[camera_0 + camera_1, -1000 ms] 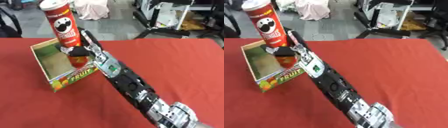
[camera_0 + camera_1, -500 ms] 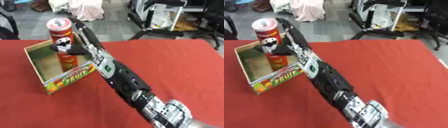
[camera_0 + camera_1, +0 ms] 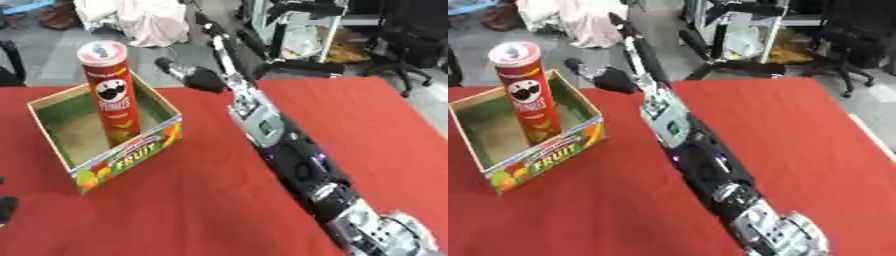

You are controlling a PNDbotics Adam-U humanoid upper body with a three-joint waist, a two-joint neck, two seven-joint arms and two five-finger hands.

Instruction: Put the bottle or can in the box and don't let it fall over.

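A tall red crisp can (image 3: 109, 95) with a silver lid stands upright inside the open cardboard fruit box (image 3: 131, 154), near the box's front right wall. My right hand (image 3: 229, 75) hovers to the right of the can, apart from it and beyond the box's right corner. It is open, with its fingers (image 3: 214, 37) pointing up and away and its thumb (image 3: 179, 70) stretched toward the can. Nothing is in it. My right arm (image 3: 289, 150) runs across the red table (image 3: 367, 130) from the lower right. A dark bit of my left hand (image 3: 4, 207) shows at the lower left edge.
The box sits on the left half of the red table. Beyond the table's far edge are a pile of pale cloth (image 3: 144, 22), a white rack (image 3: 297, 30) and a black office chair (image 3: 411, 50) on the floor.
My right hand has let go of the can and moved off to the right, fingers straightened. The can has come down from above the box and now stands in it.
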